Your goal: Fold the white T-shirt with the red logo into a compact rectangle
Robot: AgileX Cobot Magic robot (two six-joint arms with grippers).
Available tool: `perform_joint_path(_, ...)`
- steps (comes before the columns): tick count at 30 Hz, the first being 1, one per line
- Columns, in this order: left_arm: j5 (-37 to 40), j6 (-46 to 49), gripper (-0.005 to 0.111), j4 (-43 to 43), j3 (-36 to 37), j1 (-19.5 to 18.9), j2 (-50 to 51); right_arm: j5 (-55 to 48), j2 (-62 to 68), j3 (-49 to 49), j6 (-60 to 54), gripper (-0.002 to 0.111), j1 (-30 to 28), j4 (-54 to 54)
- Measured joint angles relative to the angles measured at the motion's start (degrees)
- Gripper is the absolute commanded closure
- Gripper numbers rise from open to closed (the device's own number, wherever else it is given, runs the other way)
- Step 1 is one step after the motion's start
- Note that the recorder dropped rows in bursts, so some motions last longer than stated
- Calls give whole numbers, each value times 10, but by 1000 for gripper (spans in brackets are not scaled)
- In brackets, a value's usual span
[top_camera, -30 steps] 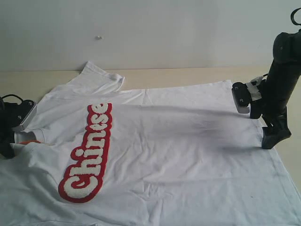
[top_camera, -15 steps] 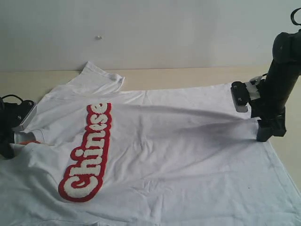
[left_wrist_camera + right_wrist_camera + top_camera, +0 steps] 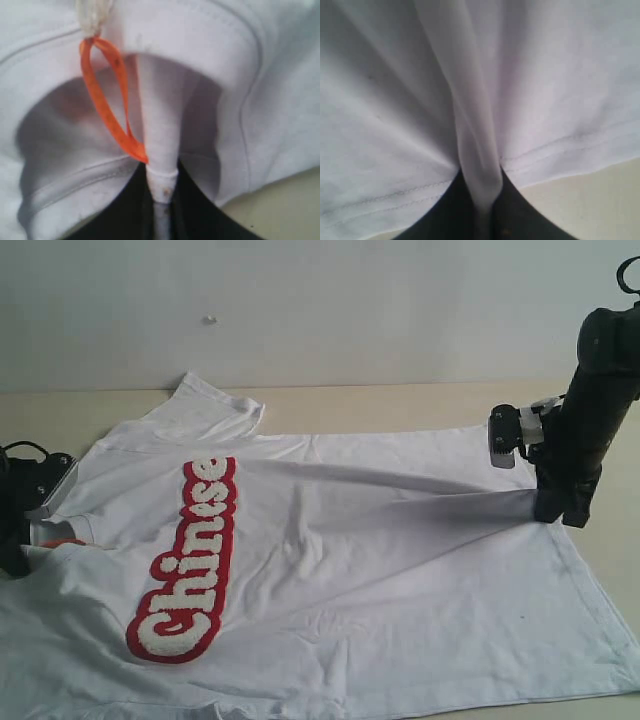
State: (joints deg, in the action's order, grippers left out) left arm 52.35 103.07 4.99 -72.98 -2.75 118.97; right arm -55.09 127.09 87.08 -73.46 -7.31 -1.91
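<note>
Both ends pinched for the fold
The white T-shirt (image 3: 400, 560) lies spread on the table (image 3: 400, 400), red logo (image 3: 190, 560) at left; left gripper (image 3: 161, 205) clamps collar (image 3: 210, 30), right gripper (image 3: 481, 210) hem (image 3: 560, 150). Lift both evenly, cloth taut.

A pale beige tabletop (image 3: 400, 405) meets a plain grey-white wall (image 3: 350, 310)

Beige table (image 3: 400, 405) w/ white T-shirt (image 3: 380, 570) spread across.
</note>
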Motion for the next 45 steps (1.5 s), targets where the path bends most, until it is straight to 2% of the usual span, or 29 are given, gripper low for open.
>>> perform_joint_path(18, 0, 0, 106, 0, 0, 0, 0, 1, 0, 0, 2, 108, 0, 0)
perform_joint_path(24, 0, 0, 106, 0, 0, 0, 0, 36, 0, 0, 2, 108, 0, -1)
perform_joint_path(33, 0, 0, 106, 0, 0, 0, 0, 43, 0, 0, 59, 108, 0, -1)
perform_joint_path(45, 1, 0, 106, 0, 0, 0, 0, 44, 0, 0, 69, 108, 0, 0)
